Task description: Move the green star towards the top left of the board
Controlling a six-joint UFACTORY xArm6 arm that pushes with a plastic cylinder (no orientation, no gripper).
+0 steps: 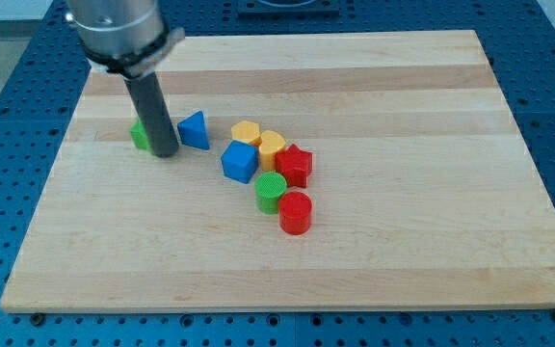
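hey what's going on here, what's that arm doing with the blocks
A robot arm ending in a dark rod is pushing blocks around a wooden board. My tip sits right against a green block, mostly hidden behind the rod, so its shape is hard to make out; it is presumably the green star meant for the top left. A blue triangle lies just to the view's right of the tip. The other blocks sit clustered near the board's middle, untouched.

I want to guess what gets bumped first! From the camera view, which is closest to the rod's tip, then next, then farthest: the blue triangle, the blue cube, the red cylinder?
From my tip:
1. Blue triangle, just to its right.
2. Blue cube, further right.
3. Red cylinder, lower right, farthest.
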